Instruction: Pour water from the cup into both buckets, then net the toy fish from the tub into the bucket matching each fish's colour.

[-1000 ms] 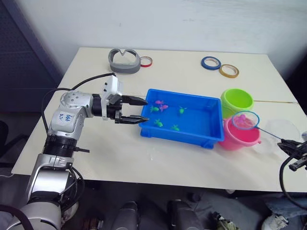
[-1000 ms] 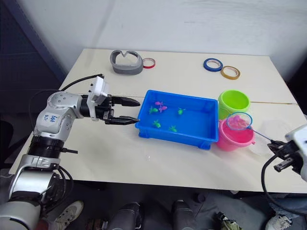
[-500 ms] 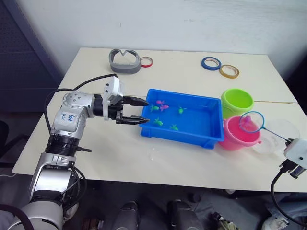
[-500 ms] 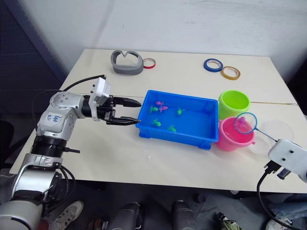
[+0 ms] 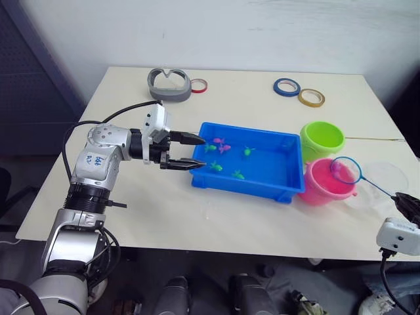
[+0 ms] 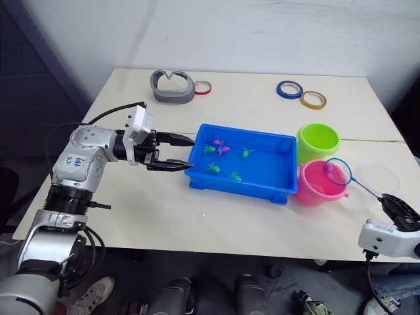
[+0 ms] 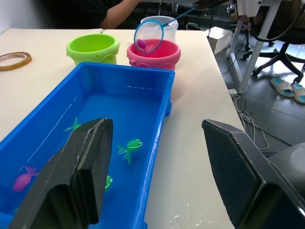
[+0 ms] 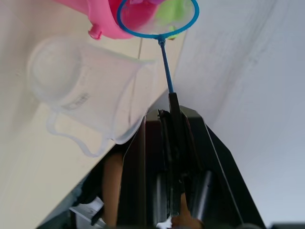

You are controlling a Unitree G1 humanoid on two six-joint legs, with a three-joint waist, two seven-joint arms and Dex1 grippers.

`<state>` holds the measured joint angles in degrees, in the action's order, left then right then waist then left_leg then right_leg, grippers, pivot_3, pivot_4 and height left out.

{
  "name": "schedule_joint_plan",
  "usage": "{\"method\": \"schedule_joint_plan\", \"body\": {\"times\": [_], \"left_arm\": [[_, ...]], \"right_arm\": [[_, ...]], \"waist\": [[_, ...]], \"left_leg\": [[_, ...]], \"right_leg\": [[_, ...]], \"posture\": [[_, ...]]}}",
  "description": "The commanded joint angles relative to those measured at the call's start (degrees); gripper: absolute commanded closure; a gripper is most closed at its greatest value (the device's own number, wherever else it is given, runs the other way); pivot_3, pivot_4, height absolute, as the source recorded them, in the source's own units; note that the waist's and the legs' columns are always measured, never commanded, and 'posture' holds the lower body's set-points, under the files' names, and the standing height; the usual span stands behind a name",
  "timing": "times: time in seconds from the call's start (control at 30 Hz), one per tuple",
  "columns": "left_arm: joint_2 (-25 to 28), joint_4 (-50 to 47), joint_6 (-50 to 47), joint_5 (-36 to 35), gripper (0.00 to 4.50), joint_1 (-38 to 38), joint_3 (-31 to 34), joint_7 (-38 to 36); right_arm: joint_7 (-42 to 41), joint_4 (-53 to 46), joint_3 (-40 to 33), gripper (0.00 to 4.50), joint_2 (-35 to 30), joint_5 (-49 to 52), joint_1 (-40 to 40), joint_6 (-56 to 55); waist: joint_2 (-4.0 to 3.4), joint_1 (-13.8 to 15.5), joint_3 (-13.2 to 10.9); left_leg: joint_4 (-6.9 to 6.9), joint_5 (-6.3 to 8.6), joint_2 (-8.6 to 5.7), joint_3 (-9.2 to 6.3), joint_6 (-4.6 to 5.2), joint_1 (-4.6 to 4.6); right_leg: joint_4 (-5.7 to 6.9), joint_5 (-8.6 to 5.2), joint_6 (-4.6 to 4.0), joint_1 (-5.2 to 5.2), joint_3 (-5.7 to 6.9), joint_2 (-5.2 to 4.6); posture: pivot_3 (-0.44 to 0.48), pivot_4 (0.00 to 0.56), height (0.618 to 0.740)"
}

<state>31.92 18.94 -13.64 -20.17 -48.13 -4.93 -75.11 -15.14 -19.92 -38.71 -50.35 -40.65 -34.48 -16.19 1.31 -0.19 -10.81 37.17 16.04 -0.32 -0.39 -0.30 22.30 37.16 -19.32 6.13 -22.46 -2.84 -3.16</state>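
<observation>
On the cream counter (image 5: 164,210), the right tool (image 8: 170,125) pinches the light-blue hoop net (image 5: 345,170) over the pink plastic bucket (image 5: 321,186); tip it fully (left tool (image 5: 191,150) spread).

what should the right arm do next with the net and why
Probably tip the net over so its catch drops into the pink bucket. The right gripper is shut on the net's handle, the hoop hangs over the pink bucket's rim, and a small pink fish sits in the mesh. More fish wait in the tub.
</observation>
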Motion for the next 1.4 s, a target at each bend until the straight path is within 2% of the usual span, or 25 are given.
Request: {"method": "schedule_joint_plan", "body": {"times": [0.03, 0.37, 0.57, 0.73, 0.93, 1.1, 1.2, 1.4], "left_arm": [[0.4, -1.2, 0.5, -0.4, 1.21, -0.2, 1.4, 0.0], [0.4, -1.0, 0.6, -0.5, 1.21, -0.1, 1.6, 0.1], [0.5, -0.8, 0.5, -0.5, 1.21, 0.1, 1.8, 0.1], [1.2, 0.5, 0.4, -0.4, 1.21, -0.7, 2.9, 0.9], [3.4, 0.0, -0.4, -0.1, 1.21, 0.1, 4.1, 2.3], [6.8, -4.9, -3.3, -0.9, 1.21, 3.9, 6.5, 4.7], [8.1, -8.0, -4.8, -1.4, 1.21, 6.4, 7.7, 6.0], [10.4, -14.2, -7.8, -2.4, 1.21, 11.8, 10.9, 9.2]], "right_arm": [[2.2, -0.1, -1.7, 4.5, 0.3, -1.6, 0.7, -1.3], [4.5, -0.1, -4.2, 4.5, 0.7, -1.3, 0.1, -6.8], [-0.2, -2.1, -6.9, 4.5, 0.3, 5.6, 0.8, -8.0], [-7.4, -6.5, -6.3, 4.5, -2.1, 13.5, 7.9, -3.3], [-16.7, -12.0, 5.1, 4.5, -3.8, 22.4, 21.4, 9.9], [-25.3, -15.7, 22.4, 4.5, -0.9, 34.0, 37.8, 33.9], [-27.6, -15.3, 27.8, 4.5, 1.4, 39.0, 46.0, 46.4], [-30.3, -11.8, 35.0, 4.5, 6.4, 49.6, 56.1, 68.1]], "waist": [[0.0, 0.0, 0.0], [0.0, -0.1, 0.0], [0.0, -0.1, 0.0], [0.01, -0.6, 0.0], [0.02, -1.5, 0.0], [0.03, -1.8, 0.0], [0.03, -1.5, 0.0], [0.03, -1.2, 0.0]], "left_leg": [[0.0, 0.0, 0.0, 0.03, 0.0, -0.02], [0.03, 0.0, 0.05, 0.15, 0.0, -0.11], [0.05, 0.0, 0.12, 0.23, 0.0, -0.14], [0.1, 0.0, 0.15, 0.31, 0.0, -0.23], [0.16, 0.0, 0.23, 0.29, 0.0, -0.27], [0.25, 0.03, 0.32, 0.2, -0.05, -0.25], [0.38, 0.07, 0.39, 0.05, -0.13, -0.19], [0.33, 0.08, 0.19, -0.27, -0.13, -0.03]], "right_leg": [[0.02, 0.0, 0.0, 0.0, -0.05, 0.04], [0.15, 0.0, 0.0, -0.01, -0.48, 0.29], [0.21, 0.0, 0.0, -0.01, -0.55, 0.46], [0.32, 0.01, 0.01, 0.0, -0.56, 0.5], [0.49, 0.01, 0.01, -0.01, -0.55, 0.52], [0.64, 0.01, 0.01, -0.08, -0.59, 0.45], [0.71, 0.02, -0.01, -0.11, -0.58, 0.14], [0.65, 0.02, -0.01, -0.13, -0.3, -0.21]], "posture": [[0.0, 0.15, 0.74], [0.0, 0.15, 0.74], [0.0, 0.15, 0.74], [0.0, 0.15, 0.74], [0.0, 0.15, 0.74], [0.0, 0.15, 0.74], [0.0, 0.15, 0.74], [0.0, 0.15, 0.74]]}}
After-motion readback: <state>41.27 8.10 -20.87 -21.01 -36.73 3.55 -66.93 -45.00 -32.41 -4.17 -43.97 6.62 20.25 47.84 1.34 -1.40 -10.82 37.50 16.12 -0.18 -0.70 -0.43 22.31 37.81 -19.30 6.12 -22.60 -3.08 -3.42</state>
